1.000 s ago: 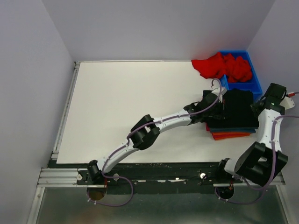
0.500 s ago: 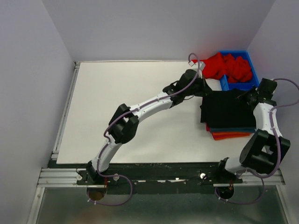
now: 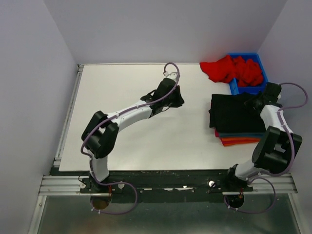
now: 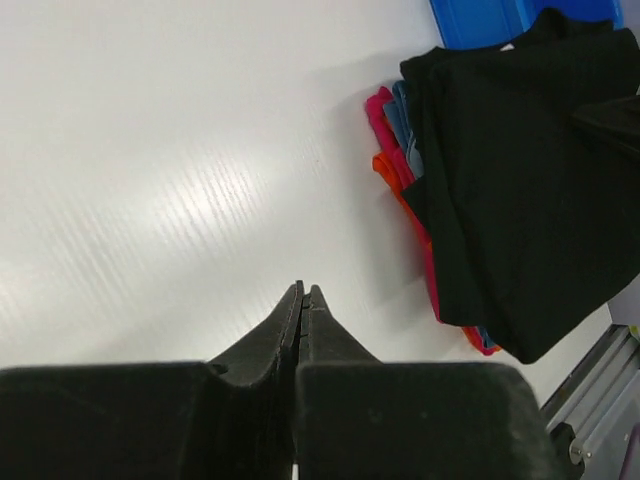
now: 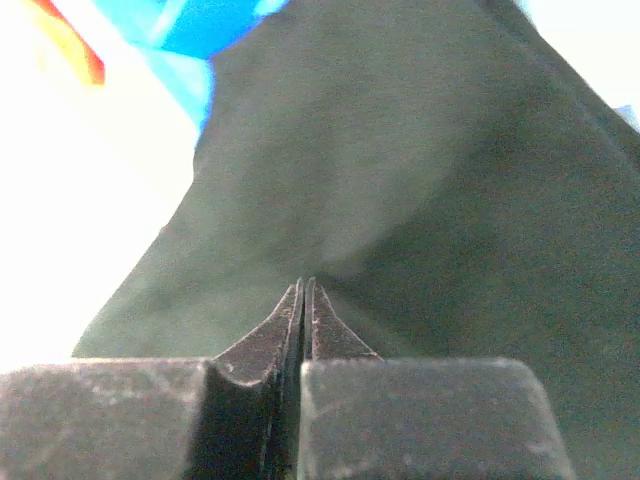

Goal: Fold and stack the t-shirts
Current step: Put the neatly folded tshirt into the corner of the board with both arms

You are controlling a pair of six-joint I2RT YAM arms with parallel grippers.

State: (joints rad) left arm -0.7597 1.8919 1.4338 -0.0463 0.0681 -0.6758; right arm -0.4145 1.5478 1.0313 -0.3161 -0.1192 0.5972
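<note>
A folded black t-shirt [image 3: 233, 114] lies on top of a stack with slate-blue and orange shirts [image 3: 240, 141] showing at its near edge. A bright red t-shirt [image 3: 225, 68] hangs crumpled out of the blue bin. My left gripper [image 3: 178, 101] is shut and empty over the bare table, well left of the stack. In the left wrist view it [image 4: 303, 291] points toward the stack [image 4: 525, 170]. My right gripper [image 3: 251, 103] is shut over the far right part of the black shirt [image 5: 420, 170]. Its tips [image 5: 303, 284] sit just above the cloth, with nothing seen between them.
The blue plastic bin [image 3: 258, 88] stands at the far right corner, also in the left wrist view [image 4: 480, 20] and the right wrist view [image 5: 195, 30]. White walls enclose the table. A metal rail [image 3: 165, 183] runs along the near edge.
My left arm has swung left, away from the stack, out over the middle of the table. My right gripper has moved in from the stack's right edge onto the black shirt, which now lies flat.
</note>
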